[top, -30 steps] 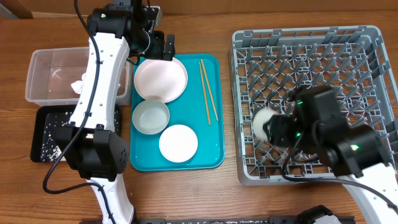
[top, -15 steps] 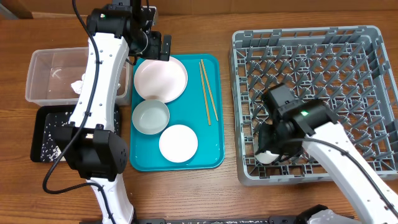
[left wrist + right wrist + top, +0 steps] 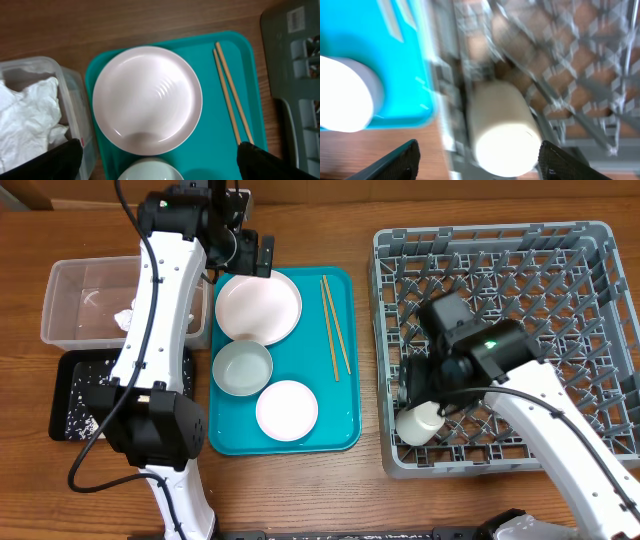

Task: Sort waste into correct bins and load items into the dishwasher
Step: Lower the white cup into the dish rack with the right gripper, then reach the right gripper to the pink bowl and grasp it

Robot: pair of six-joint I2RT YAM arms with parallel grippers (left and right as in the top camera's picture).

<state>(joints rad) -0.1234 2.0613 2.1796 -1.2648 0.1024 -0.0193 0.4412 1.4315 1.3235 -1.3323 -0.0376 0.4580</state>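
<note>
The round white plate (image 3: 258,308) lies at the far end of the teal tray (image 3: 345,438), with a white bowl (image 3: 241,368) and an upturned white bowl (image 3: 286,410) in front of it and the chopsticks (image 3: 335,328) to its right. My left gripper (image 3: 250,252) is open and empty above the plate (image 3: 147,100). The small white cup (image 3: 420,423) stands upside down in the front left corner of the grey dish rack (image 3: 480,235). My right gripper (image 3: 422,388) is open just above the cup (image 3: 502,130), with its fingers apart from it. The red wrapper is out of view.
The clear tub (image 3: 75,290) at the left holds the crumpled napkin (image 3: 127,317). In front of the tub, the black tray (image 3: 62,395) holds scattered rice grains. The left wrist view shows the napkin (image 3: 25,115) beside the plate, and the chopsticks (image 3: 232,100).
My right gripper carried the cup from the rack's middle left to its front left corner and let it go. The left arm has barely moved.
</note>
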